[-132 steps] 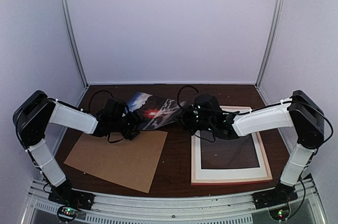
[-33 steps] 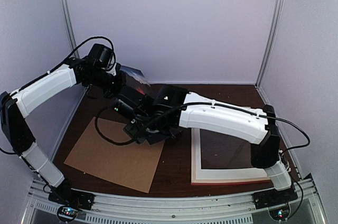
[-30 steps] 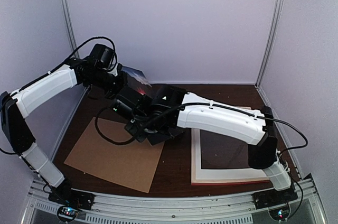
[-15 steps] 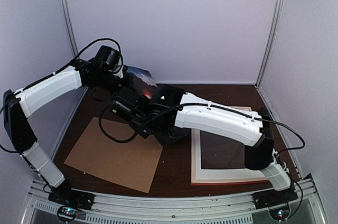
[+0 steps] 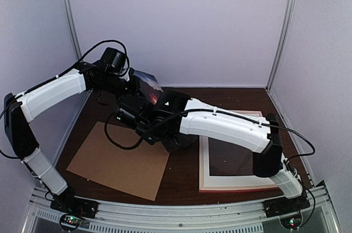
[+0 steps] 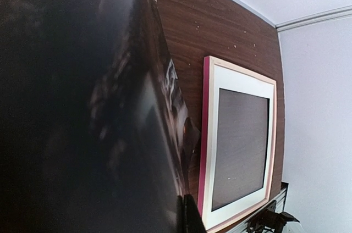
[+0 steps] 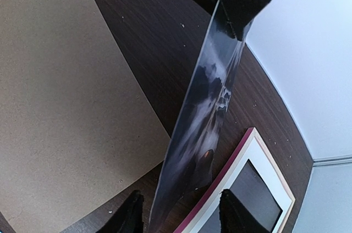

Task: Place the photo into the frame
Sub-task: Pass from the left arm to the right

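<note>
The photo (image 5: 147,81), a dark misty print with a red-orange glow, hangs almost upright above the table's back left. My left gripper (image 5: 122,78) is shut on its top edge. In the left wrist view the photo (image 6: 82,106) fills the left side, pinched at my left gripper (image 6: 187,216). In the right wrist view the photo (image 7: 206,101) is seen edge-on. My right gripper (image 7: 181,214) is open, with a finger on each side of the sheet's lower end and not touching it. The frame (image 5: 242,185), pink-rimmed, lies flat at the right (image 7: 220,197).
A brown cardboard board (image 5: 118,159) lies flat at the front left (image 7: 66,106), just beside the hanging sheet. A white mat border (image 6: 212,150) sits inside the frame's rim. The right arm stretches across the middle of the table. Booth walls close in the back and sides.
The left arm has raised the photo from near the table to hang upright. In the last second it drifted slightly right. The right arm reached further left under it.
</note>
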Controlling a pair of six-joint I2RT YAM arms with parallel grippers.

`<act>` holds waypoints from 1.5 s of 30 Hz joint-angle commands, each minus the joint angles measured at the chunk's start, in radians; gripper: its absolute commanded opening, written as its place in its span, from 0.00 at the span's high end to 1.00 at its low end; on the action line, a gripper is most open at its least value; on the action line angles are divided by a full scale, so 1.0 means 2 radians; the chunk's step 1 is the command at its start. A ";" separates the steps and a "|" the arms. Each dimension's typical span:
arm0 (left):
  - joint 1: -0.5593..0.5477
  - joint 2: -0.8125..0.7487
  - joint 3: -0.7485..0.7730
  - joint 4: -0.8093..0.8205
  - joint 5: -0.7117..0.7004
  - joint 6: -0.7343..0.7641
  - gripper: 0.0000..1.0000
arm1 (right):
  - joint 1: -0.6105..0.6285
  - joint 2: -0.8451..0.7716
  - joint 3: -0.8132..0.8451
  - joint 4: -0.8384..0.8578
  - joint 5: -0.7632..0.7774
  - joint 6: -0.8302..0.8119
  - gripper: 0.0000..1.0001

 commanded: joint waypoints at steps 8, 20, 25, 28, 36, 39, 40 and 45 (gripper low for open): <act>-0.006 0.002 -0.006 0.029 0.007 -0.007 1.00 | -0.001 0.009 0.012 -0.012 0.010 0.011 0.64; -0.005 -0.009 0.002 0.044 0.013 0.004 0.73 | -0.012 -0.025 0.008 -0.030 0.029 0.025 1.00; 0.001 -0.029 0.000 0.067 0.051 0.027 0.40 | -0.029 -0.049 -0.002 -0.033 0.018 0.032 1.00; 0.012 -0.051 -0.008 0.084 0.072 0.038 0.19 | -0.043 -0.071 -0.018 -0.028 -0.004 0.041 1.00; 0.052 -0.142 -0.014 0.085 0.096 0.097 0.04 | -0.099 -0.200 -0.122 0.027 -0.093 0.085 1.00; 0.061 -0.164 -0.006 0.075 0.105 0.126 0.03 | -0.142 -0.264 -0.185 0.053 -0.159 0.119 1.00; 0.062 -0.168 0.001 0.069 0.109 0.140 0.03 | -0.161 -0.285 -0.212 0.068 -0.187 0.131 1.00; 0.062 -0.174 0.013 0.050 0.124 0.176 0.03 | -0.264 -0.403 -0.381 0.141 -0.325 0.203 1.00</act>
